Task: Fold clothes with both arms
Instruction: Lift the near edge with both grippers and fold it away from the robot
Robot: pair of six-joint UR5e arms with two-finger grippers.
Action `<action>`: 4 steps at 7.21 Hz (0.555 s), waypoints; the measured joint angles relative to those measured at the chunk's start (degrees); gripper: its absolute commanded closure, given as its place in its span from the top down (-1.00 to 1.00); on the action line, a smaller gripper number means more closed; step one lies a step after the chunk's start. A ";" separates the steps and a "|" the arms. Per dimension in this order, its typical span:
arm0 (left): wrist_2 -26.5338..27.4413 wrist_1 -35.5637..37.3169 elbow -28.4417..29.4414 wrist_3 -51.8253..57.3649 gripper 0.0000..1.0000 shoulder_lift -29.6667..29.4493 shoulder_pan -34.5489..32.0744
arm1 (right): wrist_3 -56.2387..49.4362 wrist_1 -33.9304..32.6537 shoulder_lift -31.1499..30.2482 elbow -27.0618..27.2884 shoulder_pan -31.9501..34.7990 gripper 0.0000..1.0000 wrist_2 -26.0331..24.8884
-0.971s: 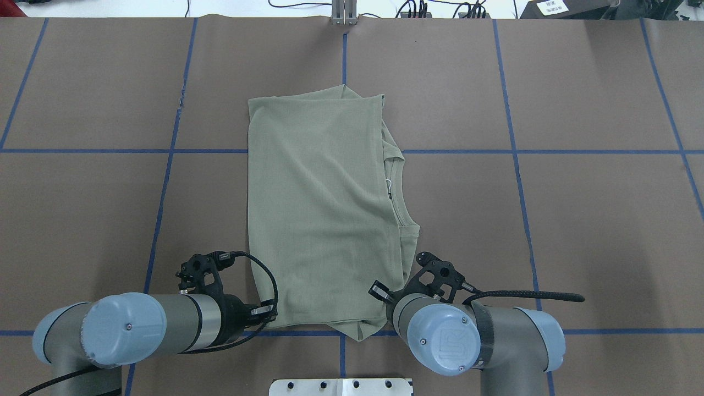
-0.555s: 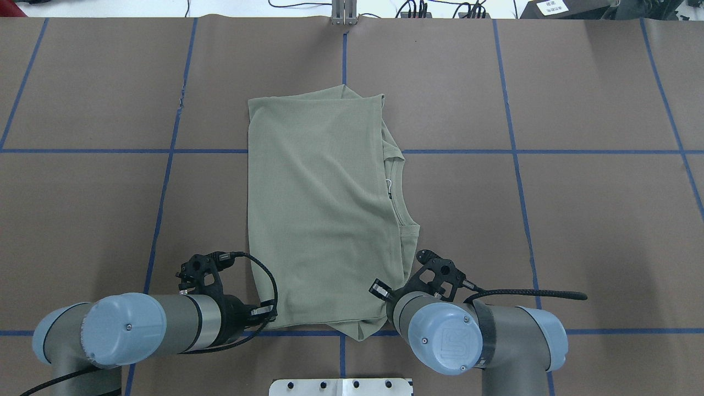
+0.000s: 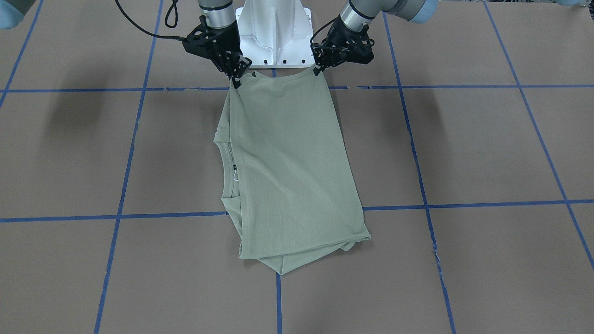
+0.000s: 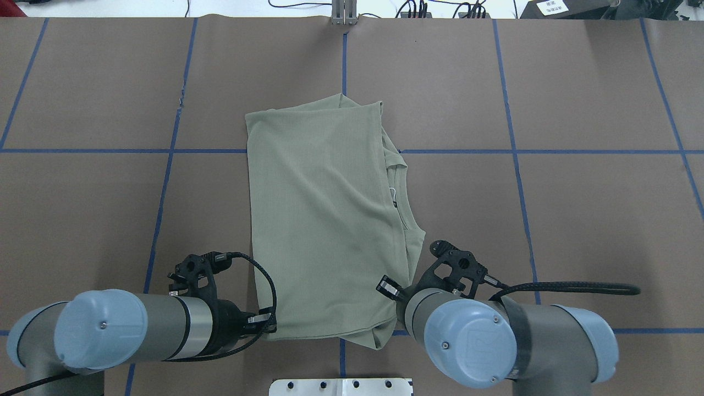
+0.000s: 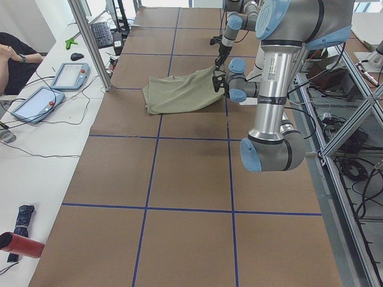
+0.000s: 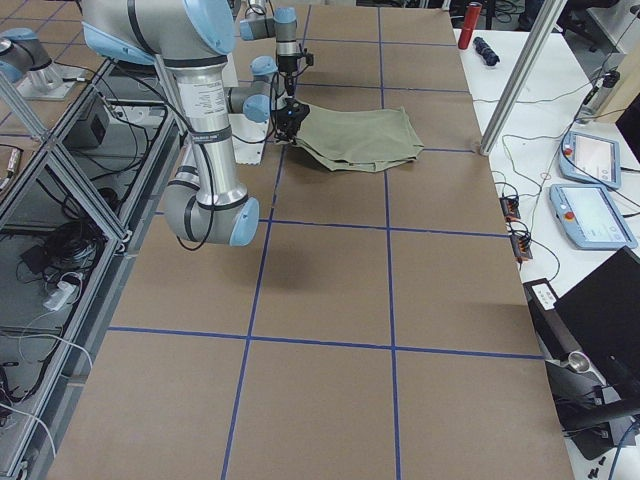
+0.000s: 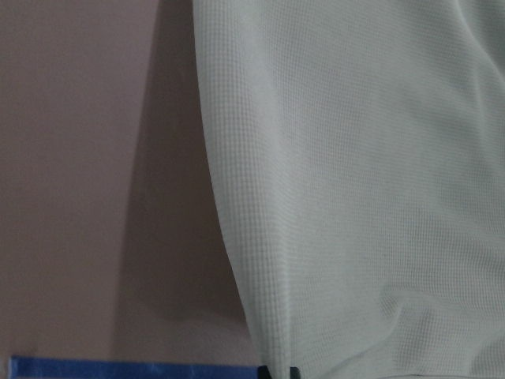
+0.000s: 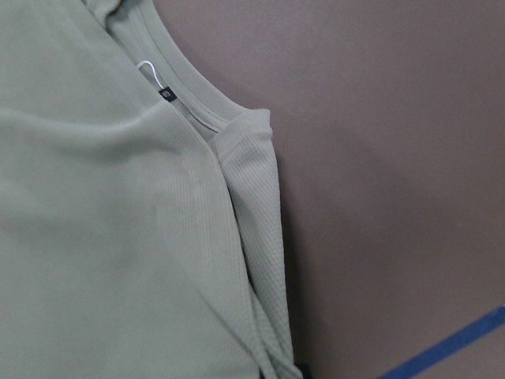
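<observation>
The light blue joint cap [image 4: 467, 344] of the right arm [image 4: 550, 338] carries an embossed square emblem that looks like the letters UR, though it is faint from overhead. A black neck label [image 8: 166, 95] inside the collar of the shirt [image 8: 95, 237] bears a tiny white mark, too small to read. A white sticker [image 4: 553, 6] on a black box [image 4: 577, 11] at the table's far edge has dark print, also illegible.

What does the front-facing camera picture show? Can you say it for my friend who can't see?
The robot's left end effector and right end effector each pinch a top corner of a folded green shirt on a brown table with blue tape lines. The shirt's round neck opening, with a small black label, peeks out on the picture's left.
</observation>
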 measured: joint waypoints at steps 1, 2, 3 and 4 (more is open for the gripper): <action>-1.80 4.97 -5.29 0.05 -1.00 -0.05 -0.17 | 0.18 -5.98 0.05 5.86 -0.56 -1.00 1.40; -3.48 10.76 -10.82 0.07 -1.00 -0.33 -0.31 | 0.35 -11.62 0.51 10.89 -1.06 -1.00 2.79; -4.93 15.50 -14.59 0.14 -1.00 -0.86 -0.41 | 0.42 -15.19 1.47 13.40 -1.31 -1.00 3.52; -5.72 18.08 -15.46 0.68 -1.00 -1.69 -0.55 | 0.32 -16.64 2.25 13.38 -1.41 -1.00 3.63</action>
